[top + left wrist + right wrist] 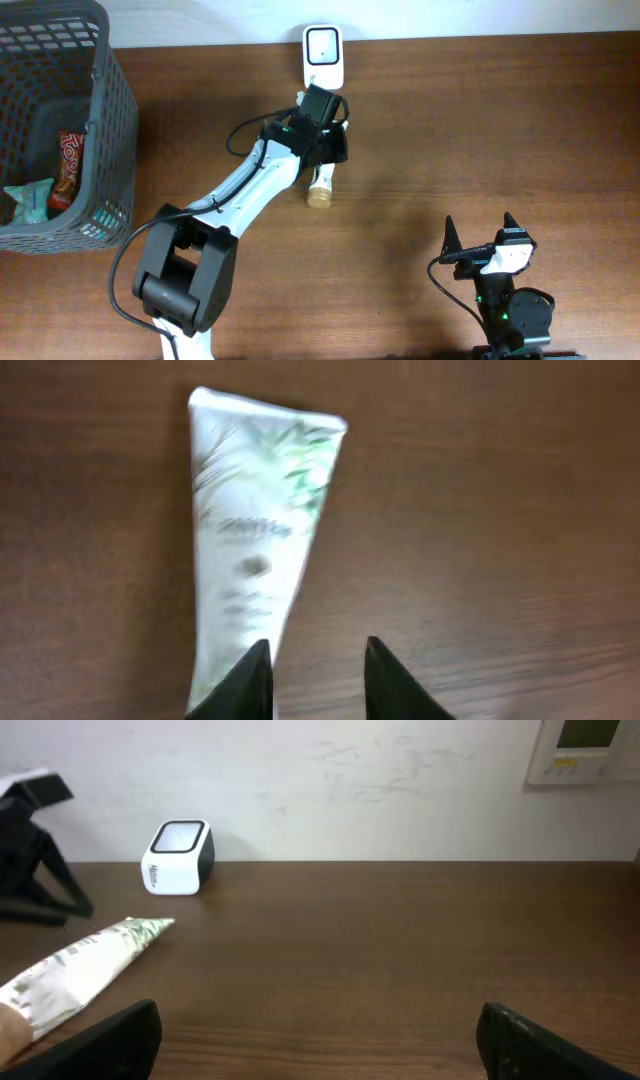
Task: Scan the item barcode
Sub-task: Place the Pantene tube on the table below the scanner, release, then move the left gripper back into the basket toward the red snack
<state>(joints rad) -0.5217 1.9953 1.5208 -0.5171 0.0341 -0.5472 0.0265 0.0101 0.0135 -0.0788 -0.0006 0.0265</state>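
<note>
White plastic printed with green fronds: the tube [255, 530] lies flat on the table [500, 510], directly under the left gripper [315, 660]. We find the jaws a modest way apart and holding nothing, with bare wood showing between them. The tube sits off to one side of that gap, its edge passing beneath one finger rather than between the two.

Its long axis runs roughly fore and aft of the gripper. The crimped end points ahead, toward the scanner [323, 55], which stands just beyond the gripper. The tan cap [320, 196] trails behind. In our judgement the coming move leaves the tube where it lies and takes the left gripper away to the basket.

The left arm is much the nearer. The right gripper [320, 1045] waits well apart with its jaws spread wide and empty.

Labels: a line of small print crosses the tube's upper face, too blurred to read, and we see no barcode on that face. The marking on the scanner's side is too small to read — the same holds for the wall panel [585, 750] and for the wrappers in the basket [110, 150].
</note>
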